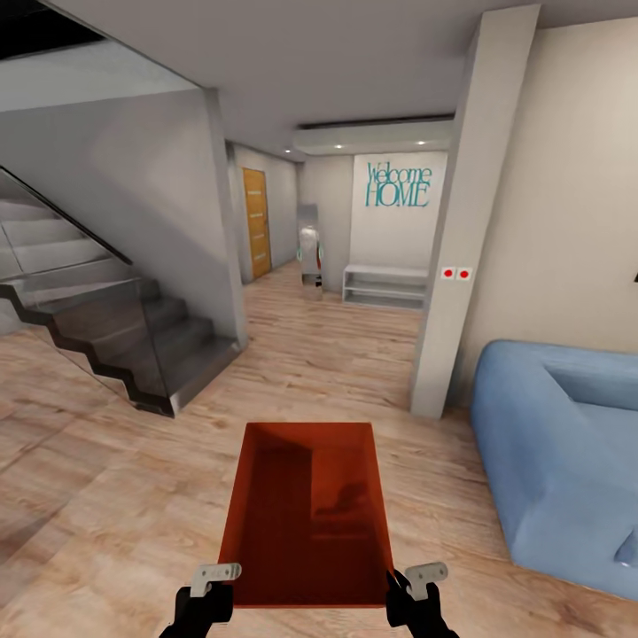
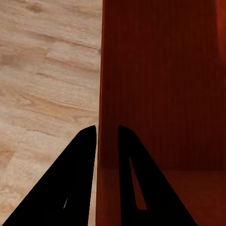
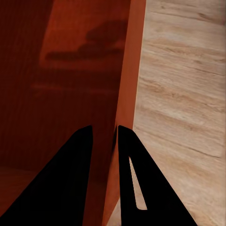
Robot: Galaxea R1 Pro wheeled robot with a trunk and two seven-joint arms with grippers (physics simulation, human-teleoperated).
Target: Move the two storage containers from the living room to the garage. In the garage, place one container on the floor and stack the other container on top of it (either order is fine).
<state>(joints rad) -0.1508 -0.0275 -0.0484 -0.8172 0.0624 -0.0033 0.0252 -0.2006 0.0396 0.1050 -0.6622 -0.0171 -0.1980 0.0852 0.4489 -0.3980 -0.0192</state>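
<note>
A plank-floored hall [image 1: 292, 354] runs ahead, with glass-railed stairs [image 1: 106, 328] at far left, a pillar [image 1: 461, 230] right of centre and a blue sofa [image 1: 558, 443] at right. Near centre, one orange-red bin [image 1: 310, 514] is carried level above the planks. The left gripper [image 2: 107, 134] pinches its left wall, one finger inside and one outside; the right gripper [image 3: 104, 134] clamps the right wall the same way. The bin looks light and stiff, but its thin, smooth walls could slip, so paired grips near the close corners suit it.
</note>
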